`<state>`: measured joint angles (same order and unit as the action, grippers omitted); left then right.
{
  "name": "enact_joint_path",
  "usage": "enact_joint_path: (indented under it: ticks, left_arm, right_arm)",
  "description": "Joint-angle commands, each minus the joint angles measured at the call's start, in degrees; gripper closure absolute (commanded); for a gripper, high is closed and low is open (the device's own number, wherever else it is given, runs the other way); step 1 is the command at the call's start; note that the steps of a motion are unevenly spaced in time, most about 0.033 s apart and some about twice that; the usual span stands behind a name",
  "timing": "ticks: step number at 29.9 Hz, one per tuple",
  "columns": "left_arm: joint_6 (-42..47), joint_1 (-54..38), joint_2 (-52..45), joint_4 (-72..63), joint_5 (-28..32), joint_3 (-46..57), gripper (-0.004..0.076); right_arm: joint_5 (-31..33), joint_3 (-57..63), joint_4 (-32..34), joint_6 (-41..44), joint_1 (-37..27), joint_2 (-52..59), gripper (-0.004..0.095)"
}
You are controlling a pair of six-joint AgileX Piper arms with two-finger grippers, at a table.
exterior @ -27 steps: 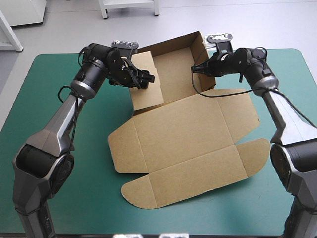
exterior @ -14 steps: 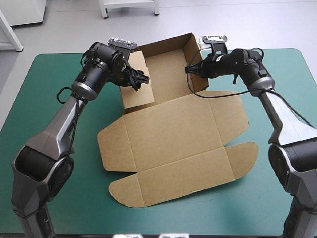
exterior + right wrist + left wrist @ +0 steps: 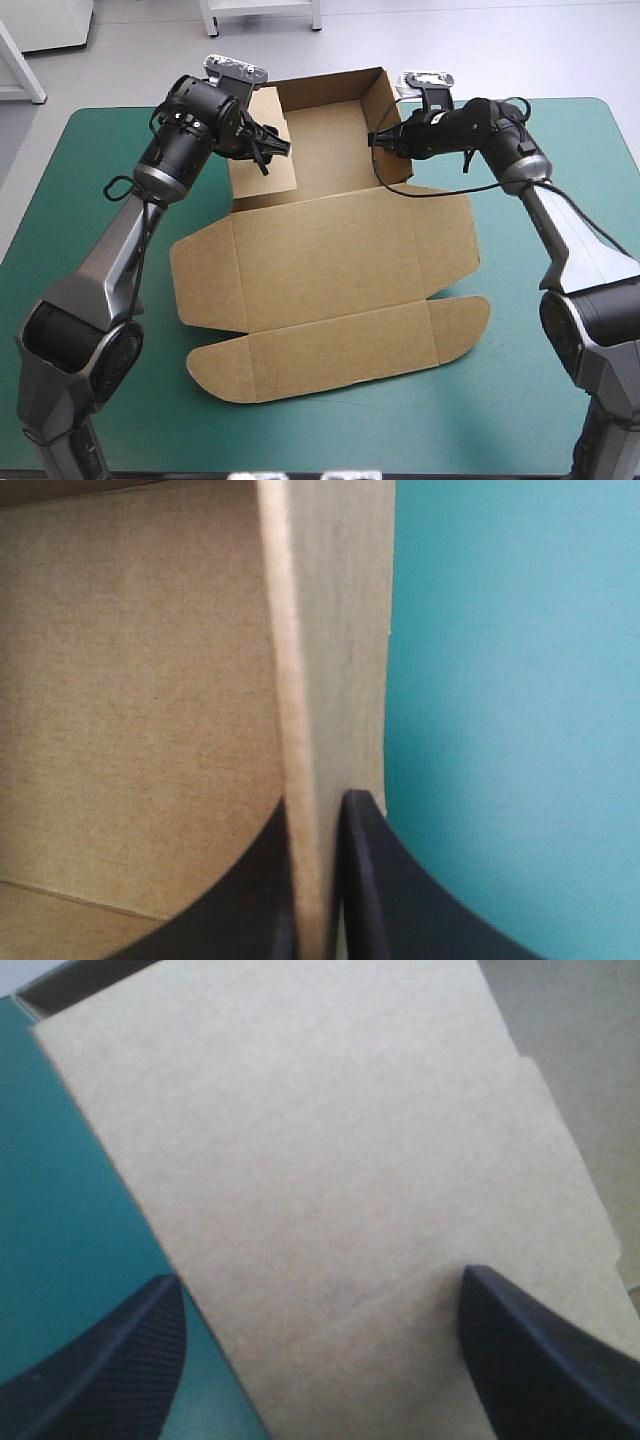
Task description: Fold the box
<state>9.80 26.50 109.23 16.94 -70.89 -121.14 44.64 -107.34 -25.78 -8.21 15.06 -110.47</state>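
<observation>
One brown box [image 3: 330, 240] sits on the teal-green bench [image 3: 560, 400], reaching toward its far edge. Its tray [image 3: 335, 150] stands at the far side with walls raised, and the lid [image 3: 320, 330] lies flat toward the near side. The right gripper [image 3: 318, 800] is clamped on the tray's right wall [image 3: 335, 630], with the board's edge pinched between its black fingers [image 3: 380, 880]. The left gripper [image 3: 320, 1280] is spread wide at the left wall panel [image 3: 330, 1160], which fills the space ahead of it. Whether either finger touches the board is hard to say. From above, the gripper hides part of that panel.
</observation>
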Motion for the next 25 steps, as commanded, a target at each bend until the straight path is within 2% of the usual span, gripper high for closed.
enact_joint_path:
  ticks: [1,4,9,16,21,25]
  left_arm:
    - [-1.17,-0.21,-2.73,5.43,-3.16,-3.18,0.0191]
    - [-1.06,-0.21,-3.05,1.68,-2.24,-5.85,0.0191]
    - [-2.57,-0.21,-4.19,-7.23,0.66,-12.26,0.0191]
    - [-4.3,-0.33,-5.2,-13.05,-2.27,-18.82,0.0191]
    - [-4.43,-4.26,-7.23,-20.98,-0.23,-19.8,0.0191]
    - [-7.53,-11.52,-8.45,-35.46,0.2,-19.8,0.0191]
  right_arm:
    - [-1.57,-2.35,-10.32,1.55,0.33,4.24,0.0908]
    - [-1.57,-2.35,-10.17,1.19,0.33,4.24,0.0907]
    - [-0.11,-2.35,-5.77,1.82,0.33,4.24,0.0908]
    - [-2.36,-2.35,-4.26,1.82,0.13,5.29,0.0907]
    - [-3.43,-2.35,-1.68,1.82,-0.16,6.13,0.0907]
    - [-4.45,-2.35,-1.24,2.82,-1.53,6.61,0.0907]
